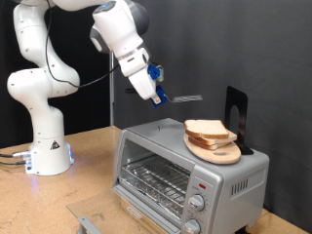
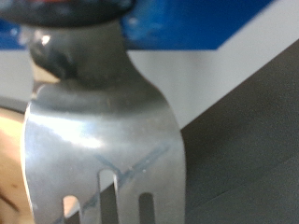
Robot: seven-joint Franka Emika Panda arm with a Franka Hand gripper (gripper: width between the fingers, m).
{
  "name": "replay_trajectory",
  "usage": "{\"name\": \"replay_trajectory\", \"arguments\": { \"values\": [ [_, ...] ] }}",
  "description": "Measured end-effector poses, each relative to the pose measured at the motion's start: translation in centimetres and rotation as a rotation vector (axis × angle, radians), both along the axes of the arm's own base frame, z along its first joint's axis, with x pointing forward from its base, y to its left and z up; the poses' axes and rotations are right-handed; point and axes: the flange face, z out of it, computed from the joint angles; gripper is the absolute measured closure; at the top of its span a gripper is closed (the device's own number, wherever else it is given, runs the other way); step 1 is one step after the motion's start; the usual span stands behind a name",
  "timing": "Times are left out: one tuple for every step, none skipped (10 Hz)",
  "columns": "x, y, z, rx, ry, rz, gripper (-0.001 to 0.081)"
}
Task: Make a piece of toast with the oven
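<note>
1. No brand name, label or writing can be read on anything; the markings around the knobs are too small to make out.
2. The oven (image 1: 185, 175) stands on a light wooden table (image 1: 93, 161) towards the exterior view's bottom right. It is a silver box with a glass-fronted door folded down, a wire rack (image 1: 154, 179) visible through the open front, two round knobs (image 1: 198, 214) and a small red light (image 1: 199, 182) above them.
3. On the oven's top lies a round wooden board (image 1: 216, 149), and on the board lie stacked bread slices; the piece of toast (image 1: 207, 129) is the top slice, pale with a tan crust.
4. A black upright stand (image 1: 236, 112) rises just behind the board.
5. The gripper (image 1: 159, 94) hangs in the air above the oven, to the exterior view's left of the bread, its fingers closed on the handle of a metal spatula (image 1: 185, 98) whose blade points towards the toast without touching it.
6. The wrist view is filled by the slotted spatula blade (image 2: 103, 140), blurred, with blue gripper parts behind it.
7. The room behind is a black backdrop; the arm's white base (image 1: 47, 146) sits on the table at the exterior view's left, with a blue glow at its foot.
</note>
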Motion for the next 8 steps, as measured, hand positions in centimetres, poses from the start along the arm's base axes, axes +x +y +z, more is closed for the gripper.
{"name": "replay_trajectory", "arguments": {
  "values": [
    [-0.1,-1.7,0.4,0.018,0.015,-0.022,0.0415],
    [-0.1,-3.5,0.8,0.024,0.026,-0.042,0.0415],
    [-0.2,-5.2,0.9,0.019,0.043,-0.061,0.0415],
    [-0.3,-5.9,0.9,0.016,0.062,-0.065,0.0415],
    [-0.3,-5.8,0.8,0.016,0.061,-0.062,0.0415],
    [-0.3,-6.0,0.7,0.017,0.063,-0.065,0.0415],
    [-0.4,-6.7,0.4,0.019,0.07,-0.08,0.0415],
    [-0.5,-7.9,-0.1,0.012,0.08,-0.103,0.0415]
  ]
}}
